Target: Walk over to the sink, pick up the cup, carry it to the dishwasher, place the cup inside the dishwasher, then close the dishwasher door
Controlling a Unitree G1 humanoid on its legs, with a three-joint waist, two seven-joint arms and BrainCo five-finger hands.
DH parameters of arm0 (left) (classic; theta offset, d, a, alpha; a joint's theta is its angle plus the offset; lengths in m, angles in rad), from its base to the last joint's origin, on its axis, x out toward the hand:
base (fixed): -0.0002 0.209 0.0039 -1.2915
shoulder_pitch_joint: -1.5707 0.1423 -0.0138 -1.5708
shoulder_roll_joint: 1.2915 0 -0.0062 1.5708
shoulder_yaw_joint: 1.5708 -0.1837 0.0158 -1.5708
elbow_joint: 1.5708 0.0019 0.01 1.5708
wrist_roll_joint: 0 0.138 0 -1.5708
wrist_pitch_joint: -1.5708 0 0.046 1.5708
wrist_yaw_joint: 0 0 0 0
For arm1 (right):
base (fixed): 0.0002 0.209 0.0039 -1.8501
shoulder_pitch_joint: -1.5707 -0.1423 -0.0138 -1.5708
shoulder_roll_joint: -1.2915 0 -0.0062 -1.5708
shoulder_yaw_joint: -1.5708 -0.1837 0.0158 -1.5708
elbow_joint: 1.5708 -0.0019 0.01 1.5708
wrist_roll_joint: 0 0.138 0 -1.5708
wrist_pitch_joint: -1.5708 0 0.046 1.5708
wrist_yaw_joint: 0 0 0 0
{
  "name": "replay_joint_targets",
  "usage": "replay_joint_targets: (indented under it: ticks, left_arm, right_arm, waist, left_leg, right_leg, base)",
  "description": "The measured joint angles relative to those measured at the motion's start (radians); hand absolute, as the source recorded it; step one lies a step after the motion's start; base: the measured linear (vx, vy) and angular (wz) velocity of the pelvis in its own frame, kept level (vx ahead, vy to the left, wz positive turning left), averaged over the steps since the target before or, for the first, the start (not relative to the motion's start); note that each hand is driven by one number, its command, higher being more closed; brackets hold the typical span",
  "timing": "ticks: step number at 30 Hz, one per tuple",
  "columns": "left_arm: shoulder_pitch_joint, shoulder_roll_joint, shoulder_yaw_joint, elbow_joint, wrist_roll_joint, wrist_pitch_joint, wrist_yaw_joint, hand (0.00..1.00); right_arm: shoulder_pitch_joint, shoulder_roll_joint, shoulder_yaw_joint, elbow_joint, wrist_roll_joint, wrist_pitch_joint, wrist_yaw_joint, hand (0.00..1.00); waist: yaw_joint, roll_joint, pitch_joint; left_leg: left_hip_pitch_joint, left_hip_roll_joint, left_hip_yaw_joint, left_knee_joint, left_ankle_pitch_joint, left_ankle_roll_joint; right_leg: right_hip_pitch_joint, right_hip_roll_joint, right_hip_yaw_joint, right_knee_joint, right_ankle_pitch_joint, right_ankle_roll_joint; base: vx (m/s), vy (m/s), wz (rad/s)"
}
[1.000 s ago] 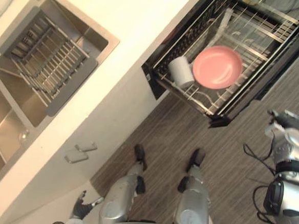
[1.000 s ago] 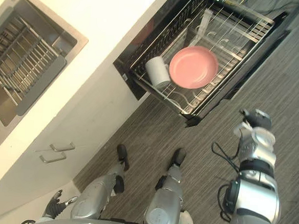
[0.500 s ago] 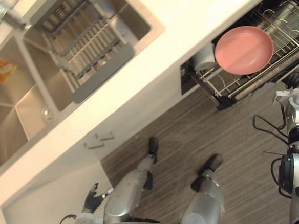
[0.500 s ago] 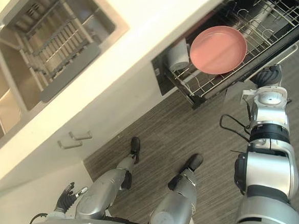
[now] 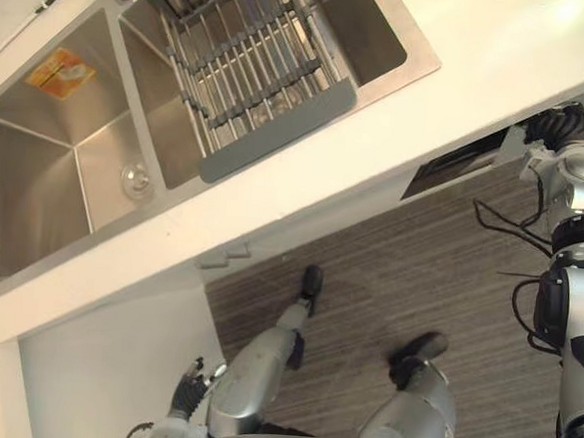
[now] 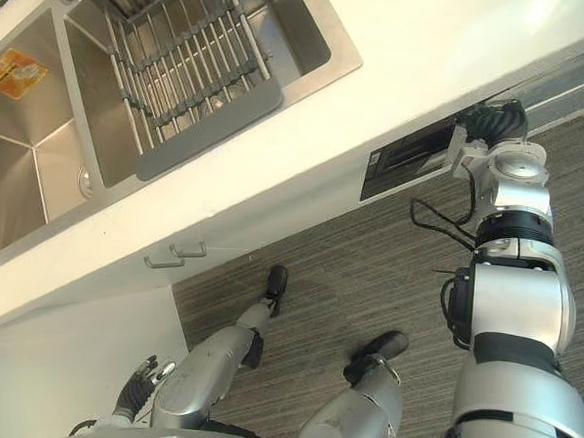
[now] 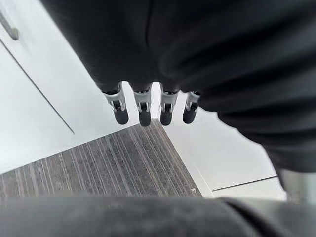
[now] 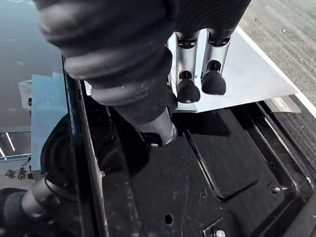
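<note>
Right hand (image 8: 186, 74), bent-fingered and empty, sits at the dishwasher door's (image 8: 232, 163) edge. Left hand (image 7: 143, 106) hangs loosely open. An orange label (image 5: 67, 68) lies in the sink's (image 5: 33, 191) far corner, its writing unreadable.

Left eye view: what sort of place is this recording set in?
Most likely a home kitchen: a steel double sink with a rack across it, set in a pale counter, handles below, and a dishwasher under the counter.

- Cream countertop (image 5: 453, 60) is running diagonally, catching bright glare.
- Steel double sink (image 5: 33, 191) is sitting in it, grey drying rack (image 5: 253, 66) spanning one basin.
- Grey wood-grain floor (image 5: 390, 256) is stretching below white cabinets (image 6: 262, 217) with bar handles (image 6: 165, 262).
</note>
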Motion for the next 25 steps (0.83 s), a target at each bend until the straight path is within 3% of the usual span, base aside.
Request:
replay_joint_targets:
  ticks: [2, 4, 7, 9, 11, 13, 14, 15, 16, 17, 18, 19, 20, 21, 22, 25]
  left_arm:
    - [0.0, -0.008, 0.02, 0.0, -0.034, -0.007, -0.032, 0.0]
    - [-0.002, -0.012, 0.038, -0.003, -0.08, -0.016, -0.052, 0.0]
    - [-0.007, -0.01, 0.123, -0.004, -0.145, -0.016, -0.085, 0.0]
    - [-0.011, -0.007, 0.193, -0.004, -0.172, -0.005, -0.094, 0.0]
    - [-0.011, 0.011, 0.249, -0.001, -0.179, 0.011, -0.096, 0.0]
    - [-0.01, 0.057, 0.294, 0.014, -0.166, 0.045, -0.09, 0.0]
    - [-0.011, 0.059, 0.305, 0.022, -0.162, 0.051, -0.084, 0.0]
    - [-0.011, 0.061, 0.313, 0.045, -0.136, 0.062, -0.064, 0.0]
    - [-0.011, 0.061, 0.313, 0.067, -0.115, 0.072, -0.053, 0.0]
    - [-0.011, 0.062, 0.313, 0.073, -0.101, 0.078, -0.042, 0.0]
    - [-0.001, 0.066, 0.32, 0.081, -0.081, 0.087, -0.02, 0.0]
    - [-0.015, 0.072, 0.339, 0.085, -0.064, 0.098, 0.004, 0.0]
    - [-0.029, 0.077, 0.35, 0.091, -0.059, 0.105, 0.018, 0.0]
    - [-0.07, 0.079, 0.369, 0.093, -0.043, 0.122, 0.038, 0.0]
    - [-0.107, 0.066, 0.385, 0.093, -0.018, 0.133, 0.049, 0.0]
    - [-0.142, 0.008, 0.422, 0.11, 0.045, 0.188, 0.047, 0.0]
  right_arm:
    - [0.011, 0.003, -0.026, 0.0, 0.051, -0.009, 0.008, 0.0]
    - [0.082, 0.021, -0.101, -0.011, 0.092, -0.048, 0.043, 0.0]
    - [0.278, 0.093, -0.195, -0.145, 0.114, -0.093, 0.101, 0.0]
    - [0.43, 0.141, -0.228, -0.208, 0.105, -0.139, 0.146, 0.0]
    - [0.584, 0.226, -0.279, -0.215, 0.106, -0.178, 0.168, 0.0]
    - [0.803, 0.376, -0.332, -0.187, 0.091, -0.21, 0.18, 0.0]
    - [0.855, 0.406, -0.343, -0.178, 0.079, -0.212, 0.18, 0.0]
    - [0.941, 0.459, -0.361, -0.148, 0.078, -0.21, 0.182, 0.0]
    - [1.028, 0.504, -0.376, -0.151, 0.073, -0.209, 0.182, 0.0]
    - [1.074, 0.529, -0.381, -0.155, 0.06, -0.208, 0.18, 0.0]
    - [1.159, 0.578, -0.391, -0.156, 0.026, -0.208, 0.178, 0.0]
    - [1.221, 0.647, -0.413, -0.153, -0.027, -0.208, 0.17, 0.0]
    - [1.246, 0.681, -0.416, -0.154, -0.062, -0.208, 0.162, 0.0]
    - [1.289, 0.744, -0.419, -0.155, -0.106, -0.205, 0.142, 0.0]
    - [1.317, 0.784, -0.439, -0.162, -0.135, -0.203, 0.124, 0.0]
    - [1.35, 0.791, -0.437, -0.166, -0.214, -0.193, 0.074, 0.0]
  waist:
    - [0.0, -0.001, 0.001]
    - [0.0, -0.007, 0.005]
    - [-0.005, -0.047, 0.033]
    - [-0.01, -0.089, 0.039]
    - [-0.029, -0.15, 0.027]
    - [-0.044, -0.267, -0.007]
    - [-0.051, -0.287, -0.018]
    - [-0.056, -0.314, -0.038]
    - [-0.058, -0.325, -0.048]
    - [-0.061, -0.331, -0.059]
    - [-0.07, -0.338, -0.104]
    - [-0.084, -0.336, -0.126]
    - [-0.089, -0.339, -0.128]
    - [-0.106, -0.346, -0.136]
    - [-0.117, -0.36, -0.144]
    - [-0.123, -0.368, -0.162]
  left_leg:
    - [0.005, 0.007, 0.001, 0.0, -0.003, -0.003]
    - [0.025, 0.019, -0.003, 0.0, -0.008, -0.006]
    - [0.087, 0.04, 0.0, 0.0, -0.035, -0.011]
    - [0.109, 0.046, -0.002, 0.0, -0.046, -0.012]
    - [0.123, 0.041, -0.005, 0.0, -0.057, -0.011]
    - [0.169, 0.018, -0.004, 0.0, -0.099, 0.001]
    - [0.188, 0.014, -0.007, 0.0, -0.106, 0.006]
    - [0.242, 0.011, -0.007, 0.001, -0.126, 0.013]
    - [0.302, 0.014, -0.007, 0.009, -0.159, 0.036]
    - [0.32, 0.015, -0.007, 0.036, -0.187, 0.049]
    - [0.329, 0.018, -0.019, 0.104, -0.245, 0.065]
    - [0.347, 0.036, -0.069, 0.151, -0.276, 0.081]
    - [0.36, 0.045, -0.092, 0.166, -0.28, 0.078]
    - [0.377, 0.047, -0.138, 0.165, -0.284, 0.082]
    - [0.388, 0.027, -0.179, 0.164, -0.285, 0.088]
    - [0.43, -0.033, -0.256, 0.149, -0.299, 0.101]
  right_leg:
    - [0.009, 0.008, -0.005, 0.0, -0.005, -0.003]
    - [0.044, 0.025, -0.021, -0.018, -0.005, -0.003]
    - [0.121, 0.064, -0.024, -0.074, -0.005, -0.004]
    - [0.159, 0.082, -0.036, -0.103, -0.004, -0.002]
    - [0.189, 0.082, -0.057, -0.109, -0.013, 0.01]
    - [0.238, 0.043, -0.078, -0.063, -0.024, 0.023]
    - [0.244, 0.025, -0.072, -0.024, -0.019, 0.011]
    - [0.241, -0.014, -0.025, 0.088, 0.019, -0.054]
    - [0.231, -0.039, 0.068, 0.205, 0.101, -0.183]
    - [0.213, -0.043, 0.138, 0.26, 0.172, -0.235]
    - [0.153, -0.029, 0.287, 0.346, 0.362, -0.209]
    - [0.115, 0.048, 0.399, 0.408, 0.174, -0.111]
    - [0.114, 0.102, 0.429, 0.41, 0.063, -0.077]
    - [0.109, 0.195, 0.469, 0.372, -0.048, -0.084]
    - [0.094, 0.259, 0.499, 0.309, -0.102, -0.072]
    - [0.058, 0.329, 0.529, 0.208, -0.137, -0.077]
  base:
    - [-0.03, -0.102, 0.04]
    - [-0.03, -0.095, 0.05]
    - [-0.02, -0.098, -0.07]
    - [0.03, -0.118, 0.06]
    - [0.07, -0.072, 0.21]
    - [0.17, -0.065, 0.22]
    - [0.22, -0.044, 0.18]
    - [0.3, 0.05, 0.06]
    - [0.26, 0.108, 0.06]
    - [0.3, 0.164, 0.21]
    - [0.29, 0.15, 0.47]
    - [0.3, 0.126, 0.57]
    - [0.3, 0.093, 0.91]
    - [0.25, 0.05, 1.11]
    - [0.23, 0.038, 1.17]
    - [0.22, -0.053, 0.94]
